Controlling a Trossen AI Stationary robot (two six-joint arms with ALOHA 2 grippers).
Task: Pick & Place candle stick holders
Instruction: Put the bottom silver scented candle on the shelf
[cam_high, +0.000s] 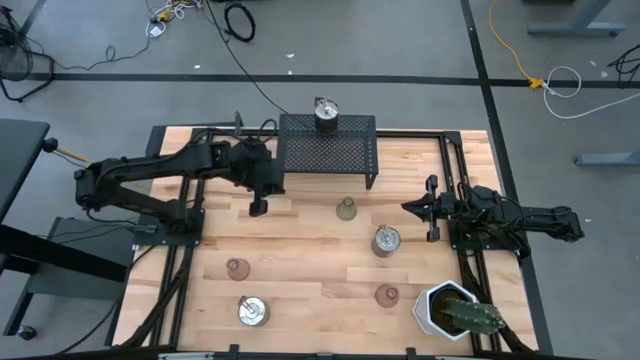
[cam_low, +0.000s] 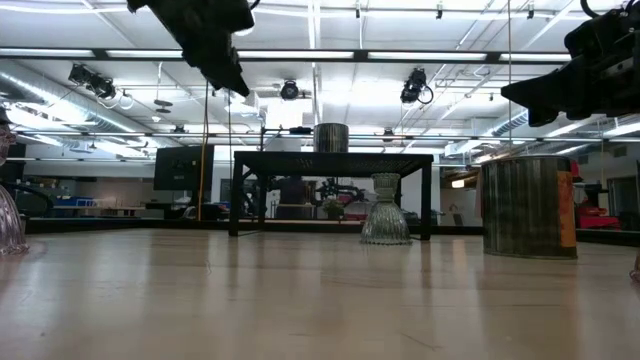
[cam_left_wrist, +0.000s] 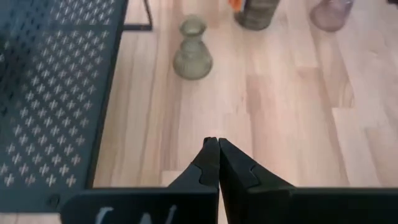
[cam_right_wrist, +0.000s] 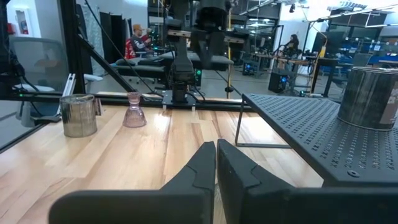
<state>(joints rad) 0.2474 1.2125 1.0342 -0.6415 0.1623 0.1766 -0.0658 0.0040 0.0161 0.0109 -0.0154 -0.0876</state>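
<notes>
- Left tool (cam_high: 257, 208): fingers pressed together, holding nothing. It hangs above the wooden surface (cam_high: 300, 275), just beside the left edge of the black mesh rack (cam_high: 328, 150).
- Right tool (cam_high: 432, 222): fingers together, empty, above the right side of the surface; this arm waits.
- Candle stick holders, placed: one silvery metallic holder (cam_high: 326, 113) stands on the rack's rear edge.
- Candle stick holders, unplaced: the olive-green glass cup (cam_high: 346, 209) stands upright just in front of the rack; a second metallic holder (cam_high: 386, 240) is near it, towards the right tool; a third metallic holder (cam_high: 253, 311) sits at the front left; one pink glass cup (cam_high: 237, 267) lies front left and the other pink cup (cam_high: 387, 295) front right, near the white hexagonal cactus pot (cam_high: 445, 308).
- Step in hand, as judged: pick the front-left pink cup with the left tool.
- Procedure: spread the fingers fully before descending. Centre them on the narrow neck, not the flared base. Descend vertically and close gently; glass slips and tips easily.
- Caution: keep clear of the rack's front leg and the adjacent metallic holder. Lift straight up before moving over the rack top.
</notes>
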